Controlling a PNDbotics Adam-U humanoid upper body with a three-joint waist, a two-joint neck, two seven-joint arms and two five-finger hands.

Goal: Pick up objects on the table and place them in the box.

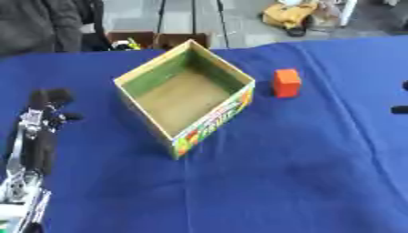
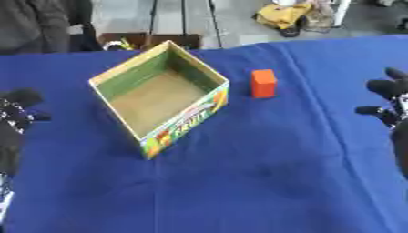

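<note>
An open cardboard box (image 1: 239,98) with a green inside and a printed front stands empty on the blue cloth, turned corner-on. An orange-red block (image 1: 286,83) stands upright just right of the box, apart from it. My left hand (image 1: 41,119) hovers at the left edge, fingers pointing up and relaxed, holding nothing. My right hand (image 2: 390,98) shows at the right edge in the right eye view, fingers spread and empty, well right of the block.
The blue cloth (image 1: 279,173) covers the table, with creases running down the middle. Beyond the far edge are a person in dark clothes (image 1: 36,22), a brown crate and a yellow object (image 1: 291,13) on the floor.
</note>
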